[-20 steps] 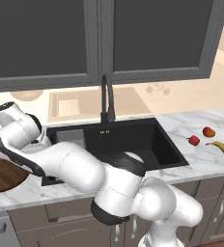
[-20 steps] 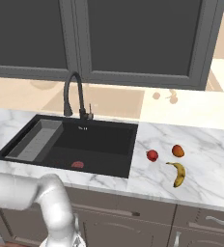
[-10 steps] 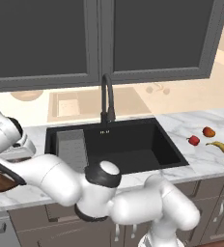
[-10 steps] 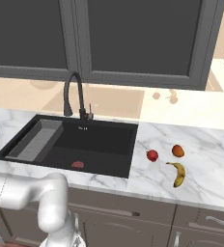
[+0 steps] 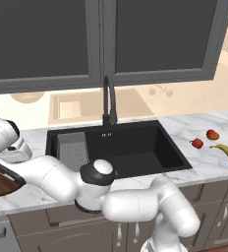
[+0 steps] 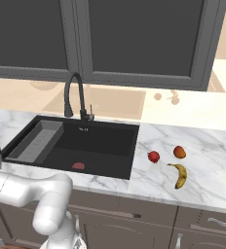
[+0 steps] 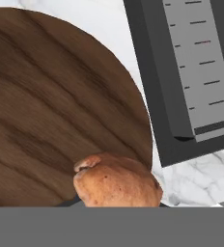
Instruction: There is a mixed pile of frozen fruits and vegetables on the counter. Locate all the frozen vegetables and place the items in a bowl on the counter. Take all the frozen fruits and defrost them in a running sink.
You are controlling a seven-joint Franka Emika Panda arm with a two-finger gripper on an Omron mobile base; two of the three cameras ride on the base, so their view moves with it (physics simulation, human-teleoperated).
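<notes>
1. No brand, label or readable writing is showing anywhere; the grey drain tray (image 7: 196, 67) in the sink (image 5: 130, 150) is carrying only short dash marks.
2. The arm is reaching far out past the sink's tray end, folded low along the table (image 5: 204, 162) front, with the wrist sitting over the bowl (image 5: 0, 182).
3. The hand is pointing down at the bowl (image 7: 56, 111), which is lying just beside the sink's tray-side rim, a strip of marble between them.
4. The fingers (image 7: 115, 205) are closed, gripping the tan-brown piece (image 7: 118, 183), a lumpy brownish chunk hanging over the wood near the bowl edge facing the sink; the tips themselves are mostly hidden behind it.
5. Cannot tell whether the piece is touching the bowl.
6. On the far side of the sink from the bowl, three items are sitting on the table: the red chunk (image 6: 154, 156) nearest the sink, the orange-red fruit (image 6: 179, 152) just beyond it, the banana (image 6: 180, 175) beside them toward the table's front edge.
7. None of these three are touching each other.
8. The black faucet (image 6: 76, 95) is standing behind the sink; a small red round thing is showing on the basin floor.
</notes>
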